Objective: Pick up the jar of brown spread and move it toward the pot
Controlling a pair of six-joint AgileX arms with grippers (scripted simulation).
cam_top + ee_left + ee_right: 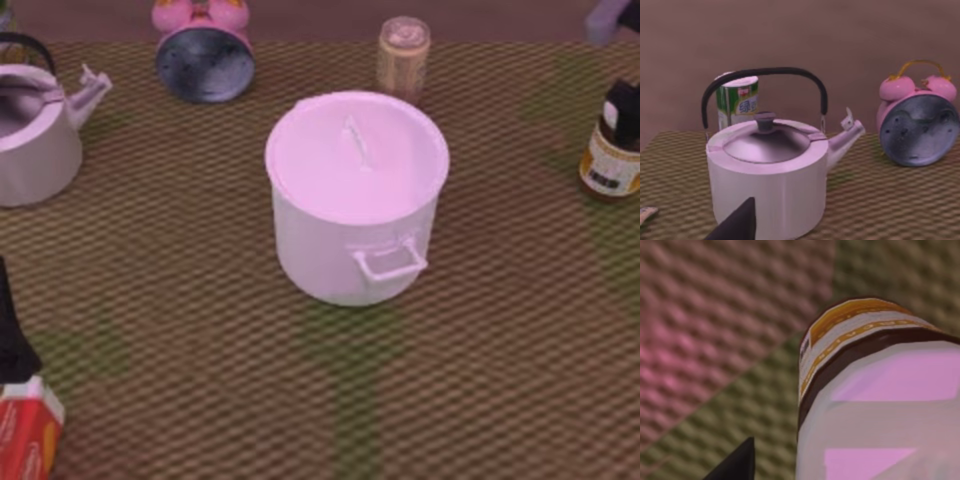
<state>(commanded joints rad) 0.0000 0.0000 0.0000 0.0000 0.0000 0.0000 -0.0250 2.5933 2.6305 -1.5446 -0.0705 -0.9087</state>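
Small jar of brown spread (611,150), white-and-orange label, right of pot (355,195)

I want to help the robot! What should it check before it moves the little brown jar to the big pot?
1. Jar of brown spread standing upright at the table's right edge: ok.
2. Right hand right next to the jar, as its wrist view shows: ok.
3. Hand shut on the jar: cannot tell.
4. Mat between jar and pot free of things: ok.
5. Pot's lid on: ok.
6. Left arm clear, near the kettle: ok.
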